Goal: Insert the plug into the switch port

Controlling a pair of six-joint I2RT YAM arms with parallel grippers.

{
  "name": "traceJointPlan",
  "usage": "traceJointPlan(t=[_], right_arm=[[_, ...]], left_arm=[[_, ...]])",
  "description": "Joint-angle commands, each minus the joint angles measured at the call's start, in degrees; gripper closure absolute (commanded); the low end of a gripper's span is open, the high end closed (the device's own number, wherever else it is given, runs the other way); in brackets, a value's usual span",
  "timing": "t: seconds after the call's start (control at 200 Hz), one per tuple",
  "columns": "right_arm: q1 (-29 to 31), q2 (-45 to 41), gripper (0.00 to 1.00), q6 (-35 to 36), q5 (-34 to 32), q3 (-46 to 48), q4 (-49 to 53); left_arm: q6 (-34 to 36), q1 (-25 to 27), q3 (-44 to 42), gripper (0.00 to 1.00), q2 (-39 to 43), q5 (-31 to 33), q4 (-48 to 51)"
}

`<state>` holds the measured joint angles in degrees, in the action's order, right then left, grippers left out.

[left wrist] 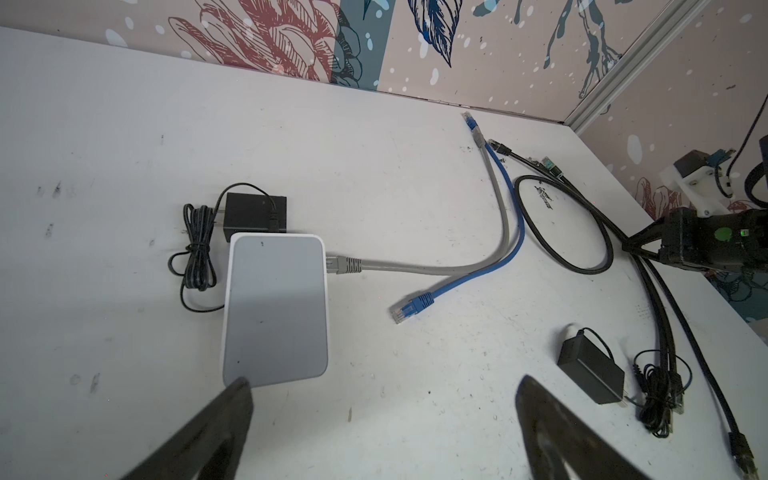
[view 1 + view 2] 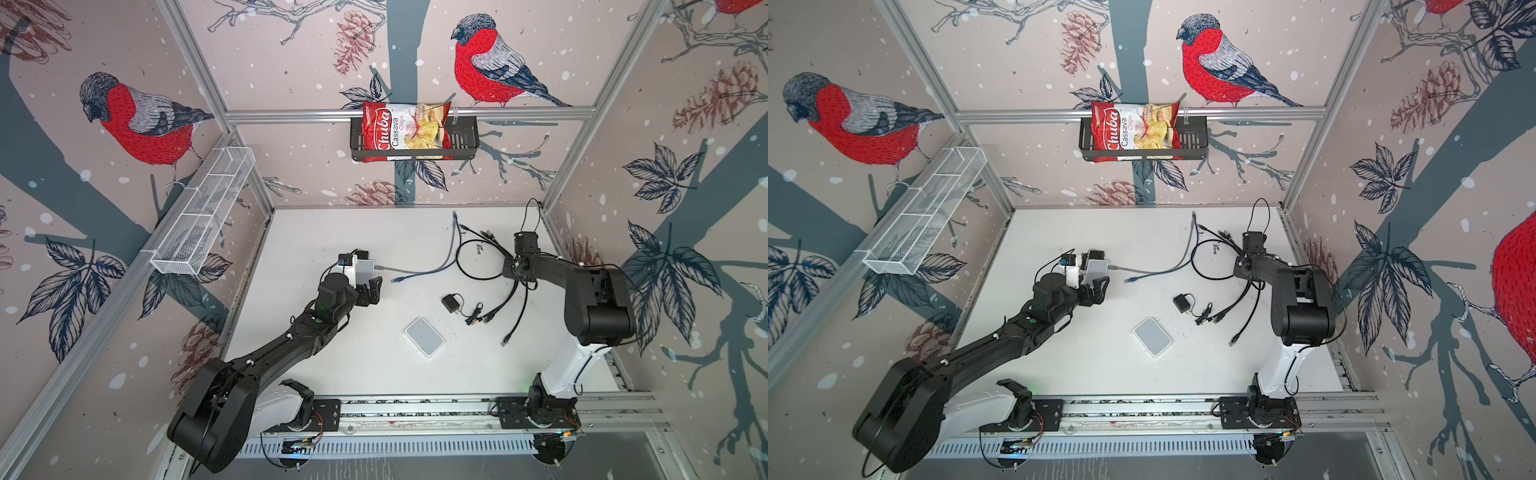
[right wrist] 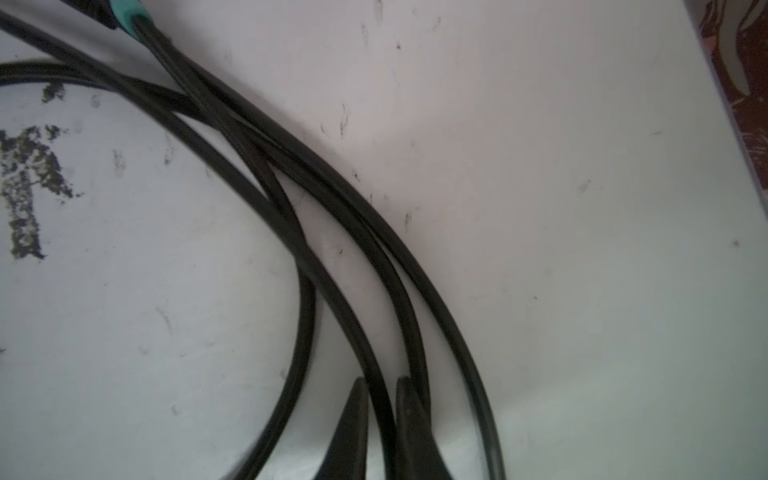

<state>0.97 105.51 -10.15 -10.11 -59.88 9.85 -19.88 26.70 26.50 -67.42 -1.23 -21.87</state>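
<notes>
left hand [image 1: 383, 381] released beside switch [image 1: 274, 307], right hand [image 3: 380, 380] apparently clenched on black cable [image 3: 361, 336]

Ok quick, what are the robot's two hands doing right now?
Left hand: open, holding nothing.
Right hand: closed on a black cable.

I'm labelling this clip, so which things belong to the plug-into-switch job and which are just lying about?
In use: right gripper, shut on a black Ethernet cable; open left gripper; white switch beside it.
Lying about: second switch, blue Ethernet cable, loose power adapter, cassava chips bag, white mesh basket.
</notes>
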Motion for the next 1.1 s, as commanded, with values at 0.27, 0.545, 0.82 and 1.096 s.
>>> traceJointPlan(t=[0.27, 0.545, 0.82, 1.096], right_arm=[[-0.1, -4.1, 1.00, 1.0, 2.8, -1.3, 2.3], [1.4, -10.8, 1.00, 1.3, 7.7, -4.3, 5.9], [3.6, -16.4, 1.00, -2.9, 14.3, -5.0, 3.1], [6.9, -18.5, 1.00, -2.9, 16.3, -7.2, 3.5]], left_arm=[[8.3, 5.2, 3.6, 0.03, -3.0, 3.5, 1.7], [15.7, 9.6, 4.7, 0.03, -4.6, 1.2, -1.6], [20.3, 16.1, 8.0, 0.06, -8.4, -3.5, -4.6], [21.5, 20.7, 15.0, 0.06, -18.1, -8.0, -6.2]])
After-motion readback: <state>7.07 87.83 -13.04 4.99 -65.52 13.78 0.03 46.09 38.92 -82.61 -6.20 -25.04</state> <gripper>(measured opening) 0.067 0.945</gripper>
